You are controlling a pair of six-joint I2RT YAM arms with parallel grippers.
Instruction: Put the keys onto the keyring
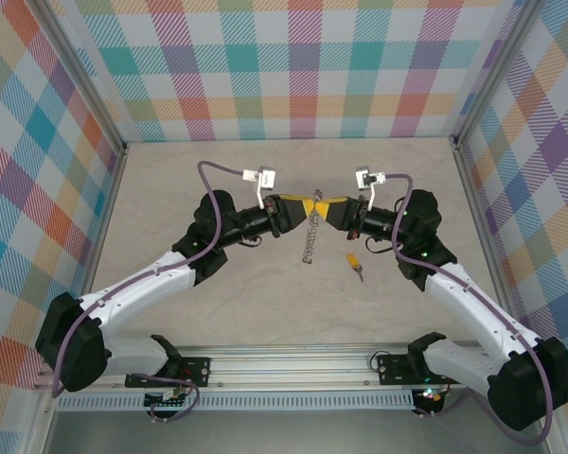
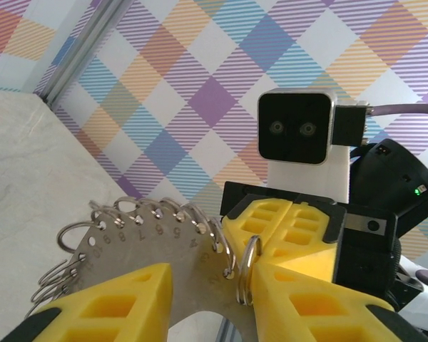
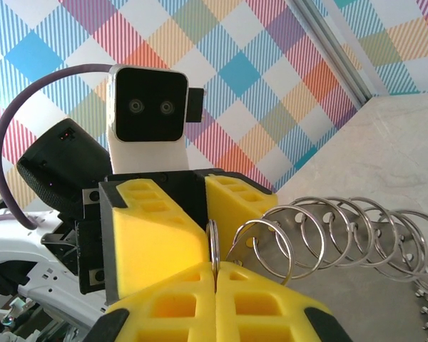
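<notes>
The keyring (image 1: pixel 309 241) hangs chain-like between my two grippers above the table's middle. In the left wrist view it is a grey numbered plate (image 2: pixel 164 246) fringed with silvery loops. My right gripper (image 3: pixel 215 285) is shut on one small split loop (image 3: pixel 214 242) at the plate's end. My left gripper (image 2: pixel 207 299) faces it with its jaws apart. The plate lies across the gap, and that loop (image 2: pixel 248 267) rests against the right finger (image 2: pixel 321 306). The key (image 1: pixel 354 264), yellow-headed with a short dark blade, lies on the table below the right gripper (image 1: pixel 328 209).
Plaid walls with metal frame posts (image 1: pixel 466 189) close in the beige table (image 1: pixel 218 161) on three sides. A metal rail (image 1: pixel 293 364) carrying both arm bases runs along the near edge. The other loops (image 3: pixel 342 231) fan out toward the near edge above the tabletop.
</notes>
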